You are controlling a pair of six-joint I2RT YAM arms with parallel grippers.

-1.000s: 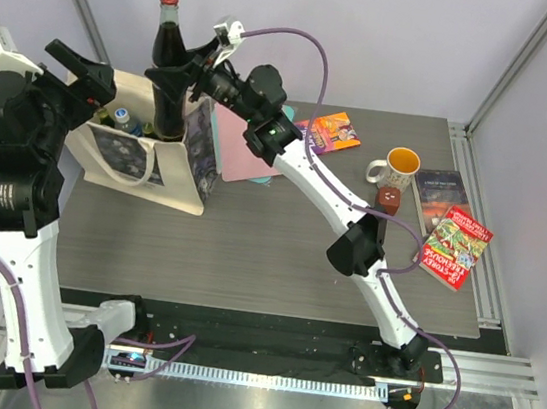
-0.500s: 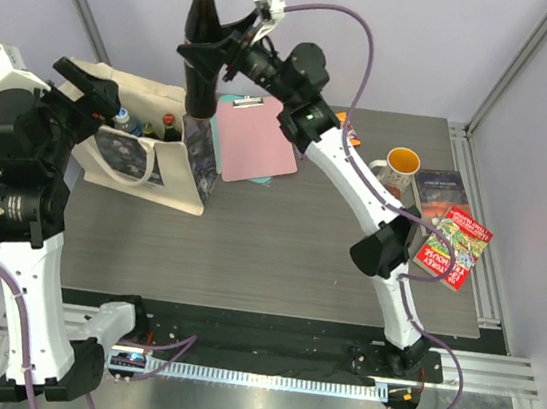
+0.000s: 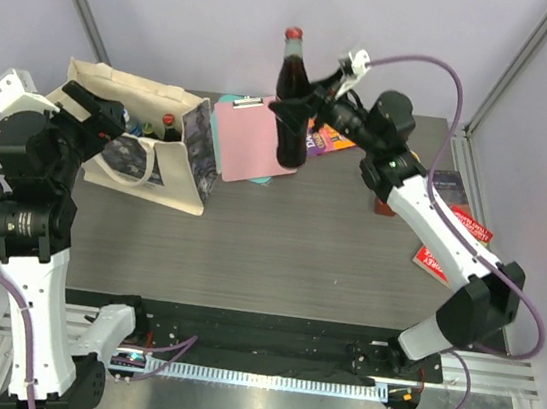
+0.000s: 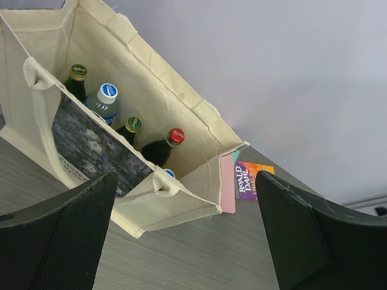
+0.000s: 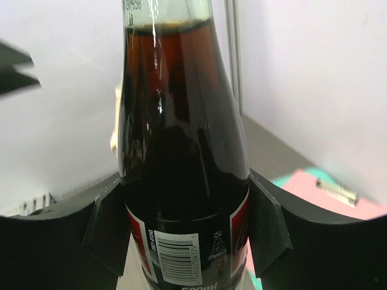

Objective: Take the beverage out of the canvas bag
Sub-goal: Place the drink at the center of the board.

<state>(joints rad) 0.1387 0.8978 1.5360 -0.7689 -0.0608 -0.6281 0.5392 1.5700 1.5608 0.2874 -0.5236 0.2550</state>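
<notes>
The cola bottle point(image 3: 289, 144), clamped in the right fingers point(image 5: 269, 232), has left the canvas bag point(image 3: 171, 179) and hangs over the pink clipboard point(image 3: 250, 151); the left fingers point(image 4: 54, 241) gape empty. Probably only setting it down remains.

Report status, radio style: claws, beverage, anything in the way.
Right claw shut on cola bottle, upright, clear of canvas bag. Left claw open by bag. Pink clipboard on table near bottle.
</notes>
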